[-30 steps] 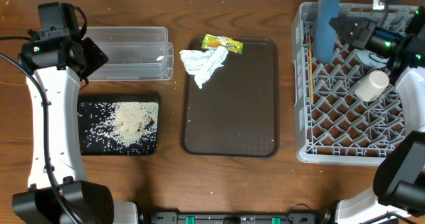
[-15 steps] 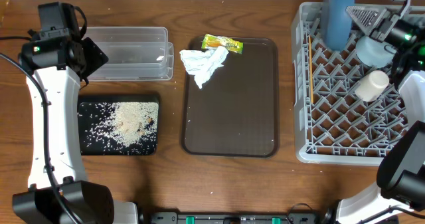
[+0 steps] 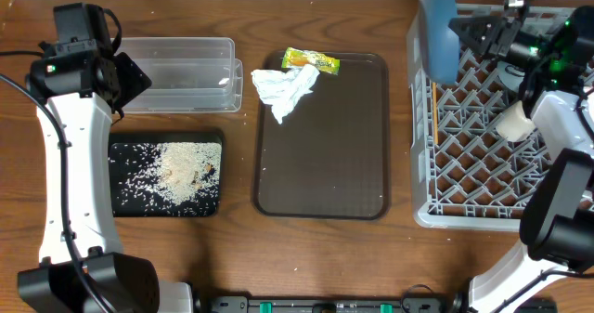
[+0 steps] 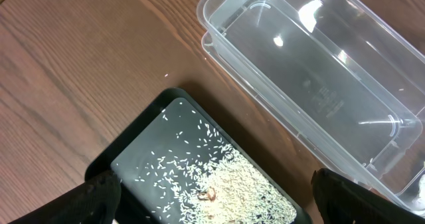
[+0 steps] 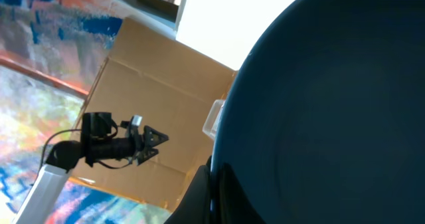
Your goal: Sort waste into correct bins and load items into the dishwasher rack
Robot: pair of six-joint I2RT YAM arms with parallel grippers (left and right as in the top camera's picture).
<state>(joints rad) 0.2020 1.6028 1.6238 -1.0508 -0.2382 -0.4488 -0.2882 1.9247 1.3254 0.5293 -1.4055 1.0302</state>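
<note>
My right gripper (image 3: 461,27) is shut on the rim of the large dark-blue dish (image 3: 440,30), holding it on edge and tilted above the far left corner of the grey dishwasher rack (image 3: 422,178). In the right wrist view the dish (image 5: 332,111) fills the right half of the frame, with its rim pinched in the gripper (image 5: 214,187). A cream cup (image 3: 513,120) and wooden chopsticks (image 3: 433,99) lie in the rack. My left gripper (image 3: 128,79) hangs open by the clear tub (image 3: 181,73). Its fingers (image 4: 99,197) are high above the black tray (image 4: 136,151) of rice crumbs (image 4: 226,181).
A brown serving tray (image 3: 322,155) lies mid-table, with a crumpled white napkin (image 3: 290,88) and a yellow-green wrapper (image 3: 311,62) at its far end. The black tray (image 3: 121,192) lies just in front of the clear tub (image 4: 312,84).
My right gripper swung the dark-blue dish toward the back, then left, tilting it over the rack's far left corner. The left arm has not moved.
</note>
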